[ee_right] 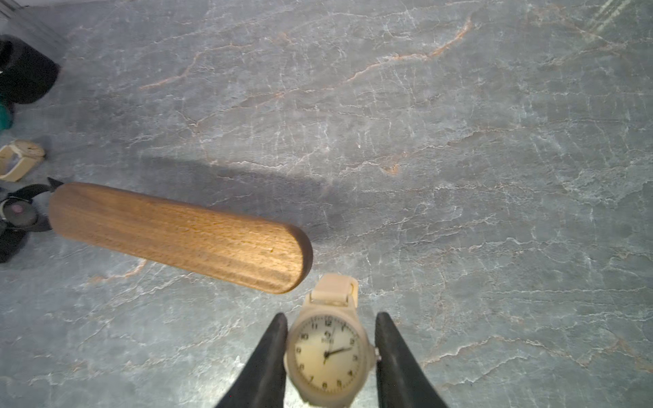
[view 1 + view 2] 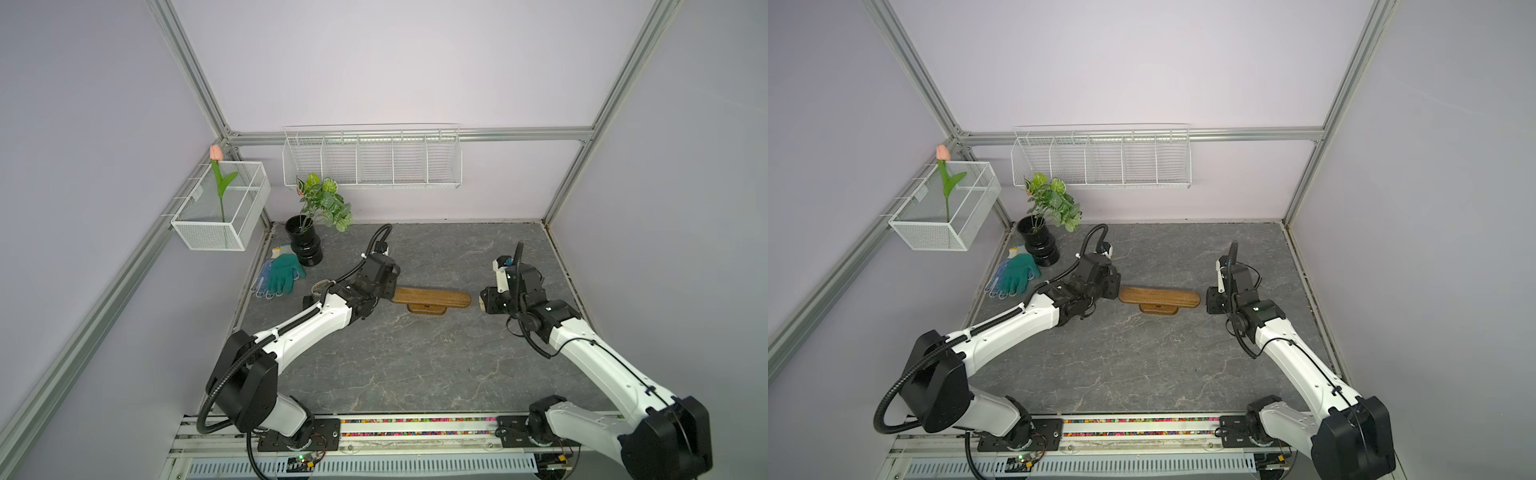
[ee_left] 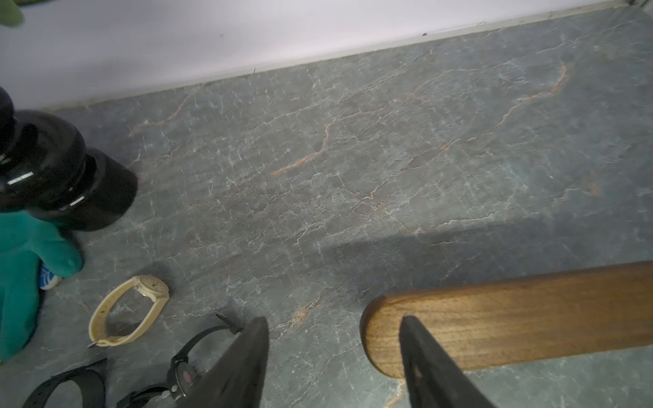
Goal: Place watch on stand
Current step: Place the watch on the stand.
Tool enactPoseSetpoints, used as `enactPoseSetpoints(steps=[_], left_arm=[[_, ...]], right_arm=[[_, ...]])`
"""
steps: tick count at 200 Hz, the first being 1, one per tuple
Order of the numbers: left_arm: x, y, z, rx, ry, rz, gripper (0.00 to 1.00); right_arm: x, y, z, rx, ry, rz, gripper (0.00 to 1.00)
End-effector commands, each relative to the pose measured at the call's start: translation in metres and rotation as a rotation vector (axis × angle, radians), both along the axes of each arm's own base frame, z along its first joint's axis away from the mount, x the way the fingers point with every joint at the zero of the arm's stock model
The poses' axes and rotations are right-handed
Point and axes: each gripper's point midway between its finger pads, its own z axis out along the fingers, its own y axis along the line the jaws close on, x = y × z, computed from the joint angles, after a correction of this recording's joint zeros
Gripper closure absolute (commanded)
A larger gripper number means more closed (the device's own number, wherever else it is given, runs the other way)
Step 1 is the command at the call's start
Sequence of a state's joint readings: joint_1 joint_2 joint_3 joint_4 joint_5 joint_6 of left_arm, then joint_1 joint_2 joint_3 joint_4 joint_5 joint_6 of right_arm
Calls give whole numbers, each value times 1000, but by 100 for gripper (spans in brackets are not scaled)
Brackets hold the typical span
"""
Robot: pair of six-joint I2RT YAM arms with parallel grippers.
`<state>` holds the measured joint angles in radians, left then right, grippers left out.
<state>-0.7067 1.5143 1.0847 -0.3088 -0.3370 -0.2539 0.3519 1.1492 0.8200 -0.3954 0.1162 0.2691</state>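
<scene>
- Stand point(image 2: 432, 297) of brown wood sits mid-tabletop point(image 2: 415, 365) in both top views, its long bar bare. The left hand point(image 2: 388, 286) is at one end of the bar. The right hand point(image 2: 484, 301) is just off the other end, and in a top view a pale watch point(image 2: 482, 306) shows in it. A black vase point(image 2: 305, 245) and a green glove point(image 2: 284, 272) are near the far left corner.
- Left wrist view: the left hand point(image 3: 334, 319) is spread wide with nothing between its fingers. One fingertip point(image 3: 411, 333) overlaps the stand's point(image 3: 512, 311) rounded end, and I cannot tell whether they touch. A second beige watch point(image 3: 152, 288) and a black watch point(image 3: 183, 371) lie on the tabletop near the glove and vase.
- Right wrist view: the right hand point(image 1: 332, 316) is clamped on the watch point(image 1: 330, 349) by its case, dial facing the camera. The strap points past the stand's point(image 1: 176, 236) near end, close to it but apart.
</scene>
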Motion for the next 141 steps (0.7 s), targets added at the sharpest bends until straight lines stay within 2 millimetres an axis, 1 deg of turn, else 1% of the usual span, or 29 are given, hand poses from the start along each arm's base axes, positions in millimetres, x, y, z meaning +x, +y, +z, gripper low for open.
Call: enactPoseSetpoints(steps=[1, 23, 53, 87, 118, 141], left_arm=[[-6, -6, -16, -53, 100, 4, 32], [-4, -18, -20, -129, 127, -33, 26], [-4, -29, -29, -171, 165, -62, 26], [-8, -37, -46, -181, 214, -93, 30], [-13, -41, -54, -201, 232, -111, 32], [-18, -39, -59, -207, 235, -120, 33]], right_arm=[[14, -4, -9, -21, -24, -29, 76], [21, 2, -21, -18, -6, -16, 77], [30, 13, -31, 20, 9, 9, 77], [35, 24, -37, 55, 23, 39, 77], [35, 39, -41, 101, 40, 72, 76], [32, 51, -46, 123, 52, 95, 77]])
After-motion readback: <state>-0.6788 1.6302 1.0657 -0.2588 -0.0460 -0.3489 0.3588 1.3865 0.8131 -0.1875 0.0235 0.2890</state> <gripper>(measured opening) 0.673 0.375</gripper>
